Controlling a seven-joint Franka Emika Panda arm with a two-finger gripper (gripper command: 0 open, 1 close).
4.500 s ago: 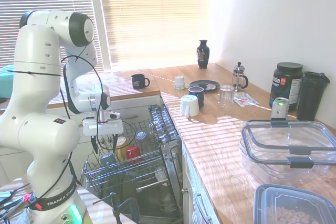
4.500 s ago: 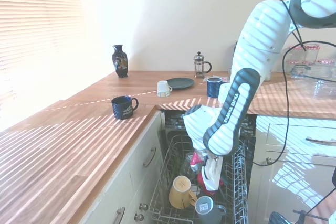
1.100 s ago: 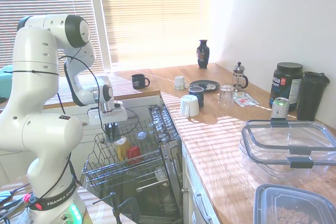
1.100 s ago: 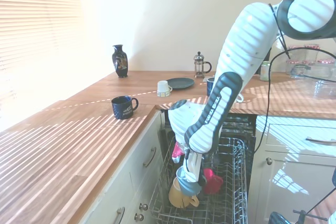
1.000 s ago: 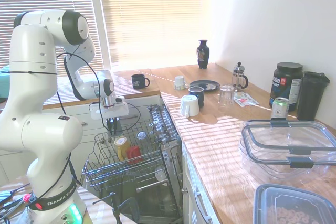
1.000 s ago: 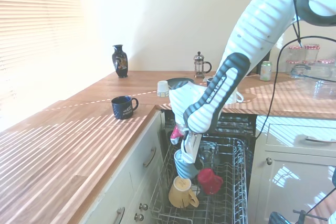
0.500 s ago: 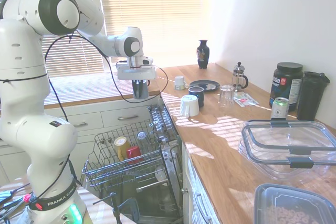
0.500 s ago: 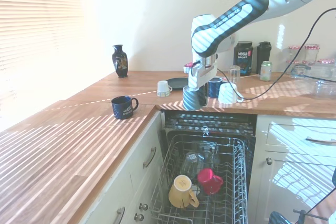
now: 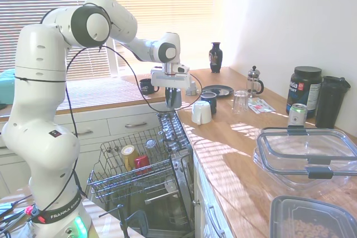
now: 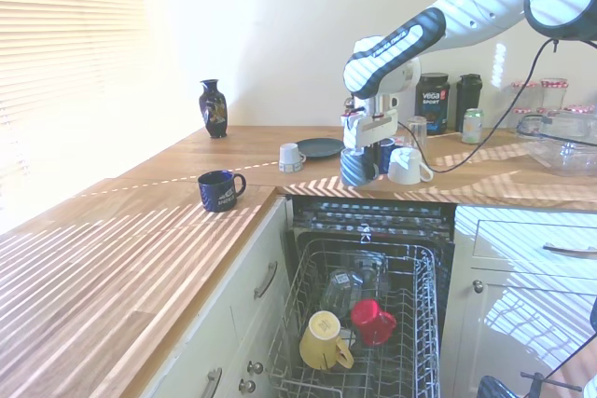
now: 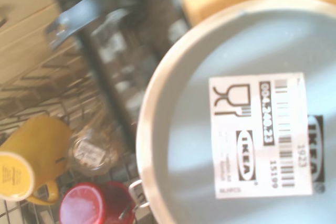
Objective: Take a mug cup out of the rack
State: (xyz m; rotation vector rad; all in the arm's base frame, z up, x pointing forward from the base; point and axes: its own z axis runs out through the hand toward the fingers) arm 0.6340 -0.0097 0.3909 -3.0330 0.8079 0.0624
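A dull bluish-grey cylindrical mug cup [image 10: 356,167] hangs clamped in the robot's tool [image 10: 358,148] at centre frame in the second exterior view, clear of the rack [image 10: 422,307] and over the wooden worktop [image 10: 140,258] edge, just beside a white mug [image 10: 406,166]. In the wrist view its round, pale-rimmed base [image 11: 247,124] fills the right side, bearing a white printed sticker [image 11: 262,134]. The thin silver wire rack sits pulled out low in the frame, holding a yellow mug [image 10: 322,339] and a red cup [image 10: 372,321]; glassware beside them is hard to make out. In the first exterior view the mug cup [image 9: 174,98] is partly masked by the tool [image 9: 173,91].
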